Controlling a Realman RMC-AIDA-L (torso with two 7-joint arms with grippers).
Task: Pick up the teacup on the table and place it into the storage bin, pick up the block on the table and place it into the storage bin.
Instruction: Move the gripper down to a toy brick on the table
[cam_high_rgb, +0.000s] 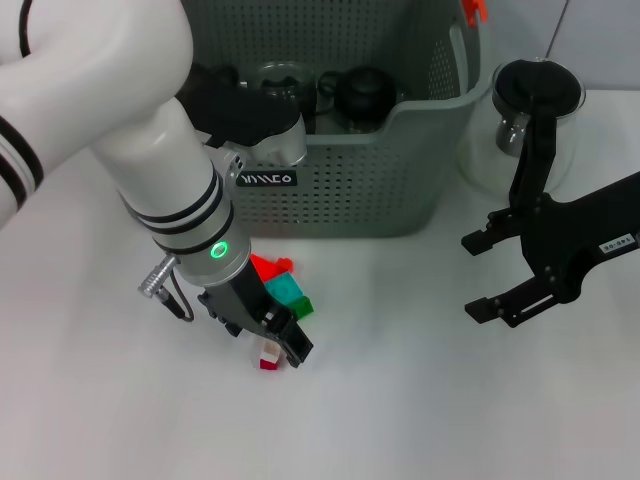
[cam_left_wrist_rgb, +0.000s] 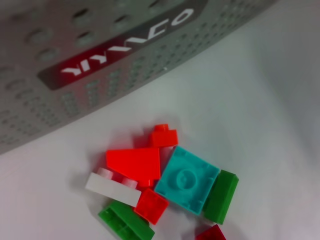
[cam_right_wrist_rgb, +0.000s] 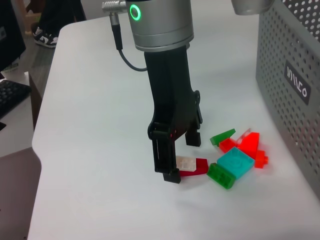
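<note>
Hovering low over a heap of blocks (cam_high_rgb: 283, 290) on the white table (cam_high_rgb: 420, 400), the left gripper (cam_high_rgb: 281, 345) — jaws parted, fingertips down at the tabletop on either side of a small white and dark red block (cam_right_wrist_rgb: 191, 166), not clearly clamped on it. Lying just in front of the storage bin (cam_high_rgb: 350, 190), close to its black label (cam_high_rgb: 266, 179) — red, teal and green pieces in a loose cluster. Sitting inside the bin, dark teaware, with no telling which piece is the teacup. Held above the table off to the right, the right gripper (cam_high_rgb: 490, 275), jaws wide open and empty, near a glass pitcher (cam_high_rgb: 530, 110).
</note>
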